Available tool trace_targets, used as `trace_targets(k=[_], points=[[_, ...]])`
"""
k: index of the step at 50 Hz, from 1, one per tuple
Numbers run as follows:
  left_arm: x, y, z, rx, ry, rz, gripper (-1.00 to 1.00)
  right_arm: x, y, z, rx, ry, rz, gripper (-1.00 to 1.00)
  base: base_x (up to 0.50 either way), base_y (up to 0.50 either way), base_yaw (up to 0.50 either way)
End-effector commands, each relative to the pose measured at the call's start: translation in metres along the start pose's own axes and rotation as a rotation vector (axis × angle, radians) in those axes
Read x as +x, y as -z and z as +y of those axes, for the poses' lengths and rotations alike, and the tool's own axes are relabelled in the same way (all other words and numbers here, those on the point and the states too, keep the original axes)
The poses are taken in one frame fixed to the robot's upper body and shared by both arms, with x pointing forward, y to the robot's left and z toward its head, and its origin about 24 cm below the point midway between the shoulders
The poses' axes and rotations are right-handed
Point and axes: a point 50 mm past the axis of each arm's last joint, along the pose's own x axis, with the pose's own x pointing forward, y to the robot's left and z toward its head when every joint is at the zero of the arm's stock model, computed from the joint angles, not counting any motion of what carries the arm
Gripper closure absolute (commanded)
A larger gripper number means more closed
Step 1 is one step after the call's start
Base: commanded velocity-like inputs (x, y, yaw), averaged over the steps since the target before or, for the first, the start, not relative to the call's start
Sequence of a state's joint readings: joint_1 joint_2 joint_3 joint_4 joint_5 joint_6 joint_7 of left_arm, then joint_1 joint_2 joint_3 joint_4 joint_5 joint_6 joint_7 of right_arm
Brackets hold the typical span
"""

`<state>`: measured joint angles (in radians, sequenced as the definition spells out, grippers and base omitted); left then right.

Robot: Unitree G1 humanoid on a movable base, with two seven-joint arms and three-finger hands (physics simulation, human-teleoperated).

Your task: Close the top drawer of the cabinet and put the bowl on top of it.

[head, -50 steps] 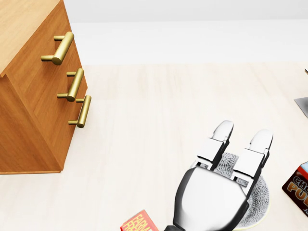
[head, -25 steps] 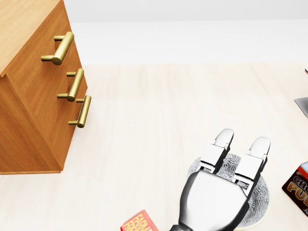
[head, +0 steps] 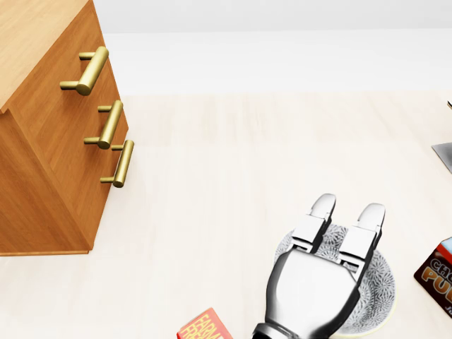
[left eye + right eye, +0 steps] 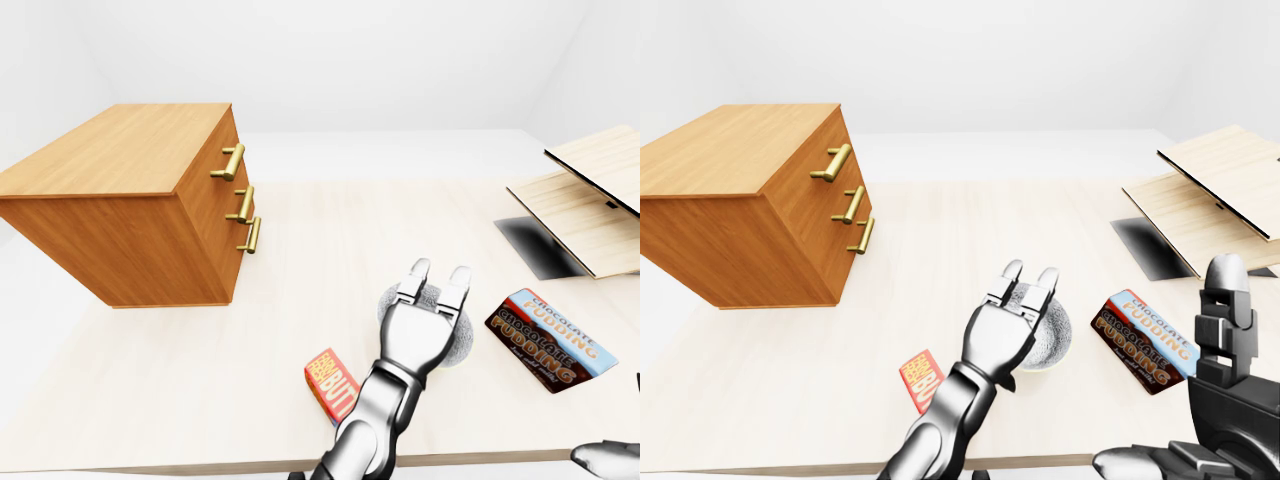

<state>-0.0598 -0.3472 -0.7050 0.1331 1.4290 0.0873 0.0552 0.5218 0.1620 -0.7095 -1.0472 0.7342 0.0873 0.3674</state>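
Left-eye view: the cabinet (image 4: 150, 200) sits upper left, its drawers looking shut. The bowl (image 4: 465, 342) lies lower centre under our left hand (image 4: 418, 335).

Head view: its fingers (image 3: 321, 212) lie straight over the bowl, gripping nothing.

Right-eye view: our right hand (image 4: 1228, 380) is spread and empty, lower right.

We judge the bowl light, rigid and smooth, so we would pinch its rim.

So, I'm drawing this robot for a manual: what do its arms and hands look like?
The left hand has a glossy white rounded shell edged in black, with blocky white fingers jointed in dark grey. Its forearm is glossy white with black parts. The right hand looks darker grey, with similar segmented fingers. No cables or markings show.
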Motion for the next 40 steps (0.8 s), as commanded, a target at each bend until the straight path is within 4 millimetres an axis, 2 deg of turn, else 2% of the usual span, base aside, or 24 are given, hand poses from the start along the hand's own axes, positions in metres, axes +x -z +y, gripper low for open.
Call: trace_targets(k=[1, 11, 23, 33, 40], points=[[0.003, 0.008, -0.007, 0.011, 0.021, 0.024, -1.0, -0.001, -0.001, 0.0, 0.002, 0.0, 0.001, -1.0, 0.0, 0.0, 0.0], [0.004, 0.015, -0.015, 0.019, 0.043, 0.043, -1.0, 0.0, -0.003, -0.003, 0.002, 0.007, -0.013, -1.0, 0.0, 0.0, 0.0], [0.006, 0.02, -0.015, 0.019, 0.041, 0.06, -1.0, -0.001, -0.003, -0.003, 0.005, 0.003, -0.009, -1.0, 0.0, 0.0, 0.0], [0.008, 0.03, -0.025, 0.027, 0.061, 0.089, -1.0, 0.0, -0.004, -0.003, 0.004, 0.007, -0.013, -1.0, 0.0, 0.0, 0.0], [0.009, 0.033, -0.024, 0.035, 0.063, 0.093, -1.0, 0.0, -0.004, -0.003, 0.005, 0.009, -0.015, -1.0, 0.0, 0.0, 0.0]])
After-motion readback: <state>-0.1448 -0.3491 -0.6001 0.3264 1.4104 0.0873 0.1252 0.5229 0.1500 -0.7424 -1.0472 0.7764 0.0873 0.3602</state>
